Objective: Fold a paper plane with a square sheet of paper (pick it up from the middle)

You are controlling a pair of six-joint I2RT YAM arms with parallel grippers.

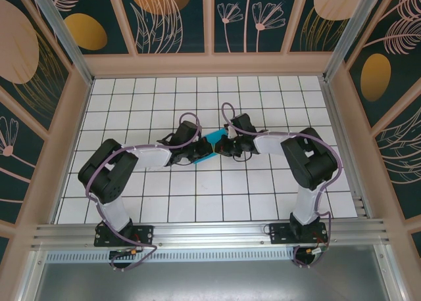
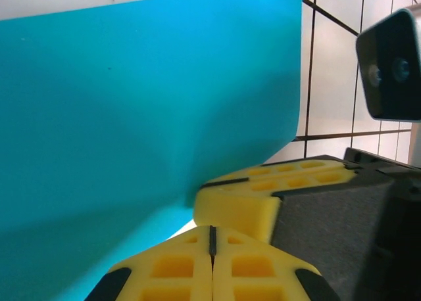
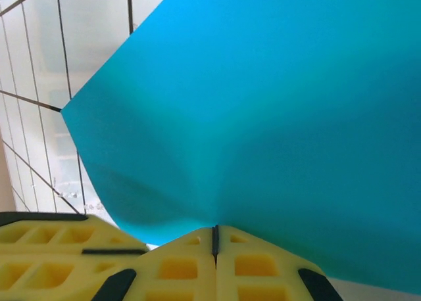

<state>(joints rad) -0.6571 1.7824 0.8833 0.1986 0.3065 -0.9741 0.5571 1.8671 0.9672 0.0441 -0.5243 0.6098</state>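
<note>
Cyan paper (image 1: pixel 209 146), thin and plain, held up off the tiles (image 1: pixel 197 196) at mid-table between the two arms. Tight clamp at left gripper (image 2: pixel 212 238), pads flush, no paper in the seam, the sheet lying beside the fingers. Right gripper (image 3: pixel 215 235): closed on the paper, soft creases fanning out from the pinch. Fingertips just beside each other near one edge, right fingers (image 2: pixel 263 196) close against the left pair in the left wrist view. Judged very light and limp, no stiffness to speak of; bowing and dimpling around the right grip. Likely to flop or swing with any quick move, and to tear or crumple if pulled hard in opposite directions. Smooth surface, probably slippery, so a firm closed hold needed rather than a light one. Best taken at an edge with a shallow bite, leaving most of the sheet free for creasing. Better still with the grips spread wider apart before folding, for tension and a flat sheet. No sharp fold line visible; plane folding judged barely begun.
</note>
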